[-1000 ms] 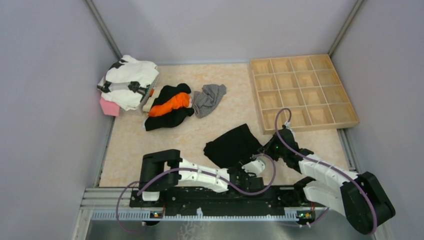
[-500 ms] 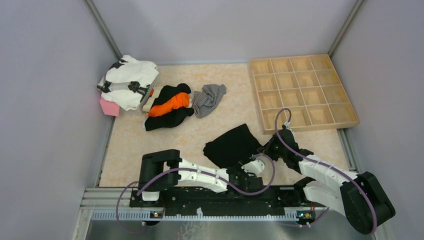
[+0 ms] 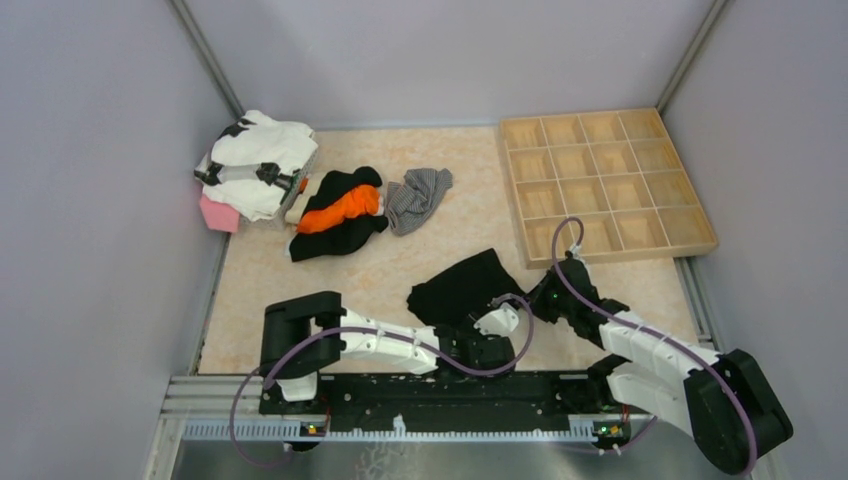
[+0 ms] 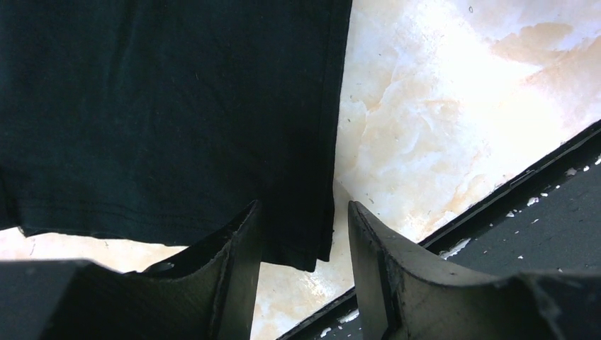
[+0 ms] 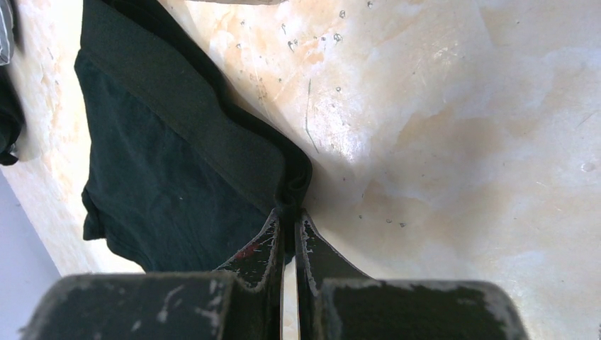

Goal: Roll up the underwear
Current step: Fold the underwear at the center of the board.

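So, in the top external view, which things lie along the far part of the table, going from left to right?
White and black cloth pile → black and orange garment → grey striped underwear → light wooden compartment tray.

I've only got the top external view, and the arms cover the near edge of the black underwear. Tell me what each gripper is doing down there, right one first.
Observer: The right wrist view shows the right gripper shut on the black underwear, pinching a fold at the end of its waistband.
Operator: Now the left.
Observer: The left gripper is open. A corner of the garment lies between its jaws, unclamped.
Operator: Say whether that corner is bunched.
Observer: No. In the left wrist view it lies flat on the table, and the hem runs straight.
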You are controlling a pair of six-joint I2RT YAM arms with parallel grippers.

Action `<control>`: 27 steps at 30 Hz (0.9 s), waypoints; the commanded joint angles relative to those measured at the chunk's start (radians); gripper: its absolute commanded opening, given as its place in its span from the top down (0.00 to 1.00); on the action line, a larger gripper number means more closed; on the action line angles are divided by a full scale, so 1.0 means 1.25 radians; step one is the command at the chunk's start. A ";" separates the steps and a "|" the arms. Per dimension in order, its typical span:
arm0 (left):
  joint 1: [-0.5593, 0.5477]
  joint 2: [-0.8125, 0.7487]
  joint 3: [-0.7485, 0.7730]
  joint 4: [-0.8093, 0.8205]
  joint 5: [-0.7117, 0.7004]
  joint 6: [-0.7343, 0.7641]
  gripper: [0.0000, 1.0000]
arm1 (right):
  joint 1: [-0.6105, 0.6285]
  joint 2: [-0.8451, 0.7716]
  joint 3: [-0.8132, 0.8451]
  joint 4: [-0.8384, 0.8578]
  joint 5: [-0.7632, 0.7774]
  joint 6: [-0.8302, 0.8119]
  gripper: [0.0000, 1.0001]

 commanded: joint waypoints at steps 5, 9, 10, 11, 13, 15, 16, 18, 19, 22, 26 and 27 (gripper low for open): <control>0.026 0.000 -0.088 0.007 0.127 0.001 0.46 | -0.006 -0.032 0.012 -0.022 0.009 -0.009 1.00; 0.033 -0.011 -0.117 0.033 0.172 0.007 0.46 | -0.006 -0.041 0.014 -0.027 0.010 -0.010 1.00; 0.034 -0.010 -0.119 0.034 0.177 0.008 0.47 | -0.006 -0.042 0.013 -0.029 0.009 -0.010 1.00; 0.035 -0.008 -0.121 0.033 0.183 0.010 0.48 | -0.006 -0.043 0.013 -0.031 0.009 -0.009 1.00; 0.035 0.000 -0.124 0.034 0.191 0.014 0.50 | -0.007 -0.047 0.014 -0.034 0.009 -0.008 1.00; 0.035 0.007 -0.129 0.033 0.194 0.025 0.52 | -0.008 -0.050 0.014 -0.038 0.012 -0.007 1.00; 0.035 0.011 -0.130 0.029 0.192 0.029 0.54 | -0.006 -0.051 0.015 -0.040 0.013 -0.006 1.00; 0.035 0.023 -0.127 0.014 0.182 0.036 0.56 | -0.006 -0.052 0.018 -0.044 0.014 -0.009 1.00; 0.035 0.030 -0.124 0.005 0.176 0.037 0.57 | -0.006 -0.053 0.021 -0.046 0.014 -0.010 1.00; 0.035 0.045 -0.124 -0.007 0.174 0.042 0.63 | -0.007 -0.052 0.025 -0.048 0.014 -0.011 1.00; 0.034 0.055 -0.124 -0.001 0.184 0.049 0.74 | -0.007 -0.051 0.025 -0.048 0.014 -0.013 1.00; 0.035 0.059 -0.123 0.001 0.185 0.051 0.76 | -0.007 -0.050 0.025 -0.048 0.014 -0.013 1.00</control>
